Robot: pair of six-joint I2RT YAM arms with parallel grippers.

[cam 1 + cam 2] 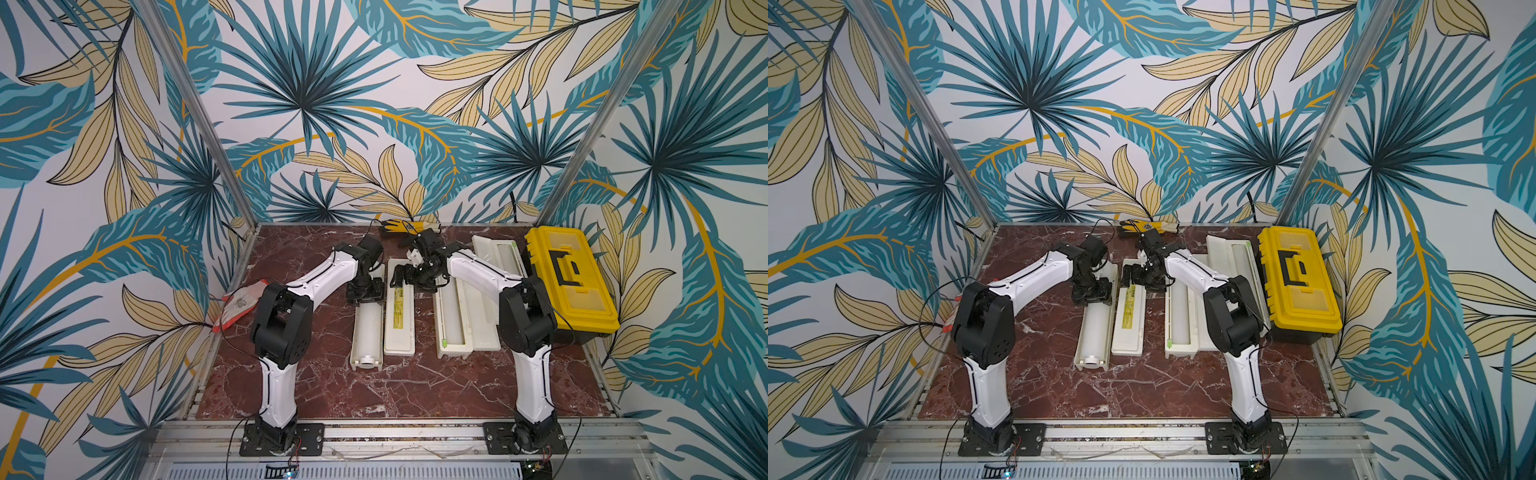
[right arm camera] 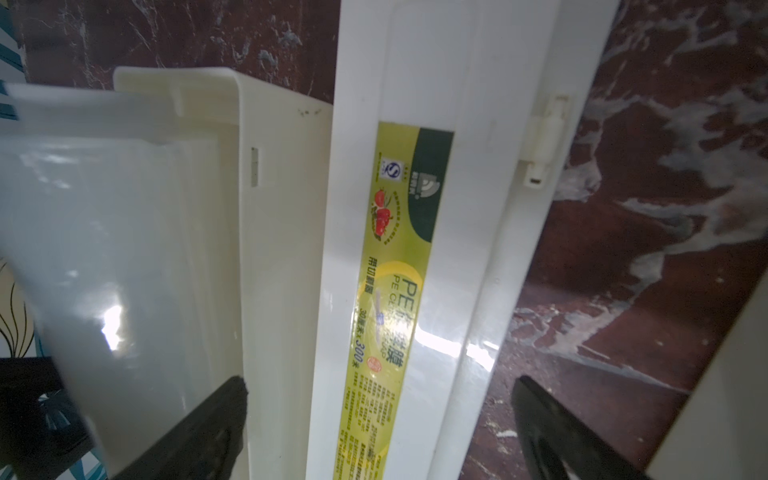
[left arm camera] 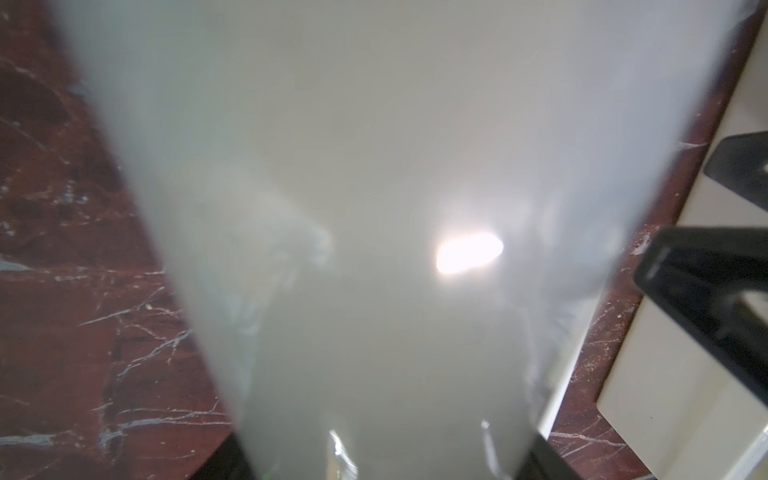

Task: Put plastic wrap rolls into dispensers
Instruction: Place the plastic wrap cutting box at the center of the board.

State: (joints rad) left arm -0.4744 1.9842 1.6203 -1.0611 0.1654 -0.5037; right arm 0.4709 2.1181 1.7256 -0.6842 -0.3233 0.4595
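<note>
The roll (image 3: 374,187) is being clamped between left gripper (image 3: 388,440) jaws; the dispenser lid (image 2: 415,249) is being straddled by wide-open right gripper (image 2: 380,382) jaws.

Both top views are bright and evenly lit, with soft shadows on the marble table (image 1: 374,386) and wide-angle stretching at the edges. In the left wrist view the plastic wrap roll (image 3: 374,145) is an unfocused milky blur (one blown-out glare spot); the right wrist view shows the dispenser lid (image 2: 415,249) sharp, with a glare streak
</note>
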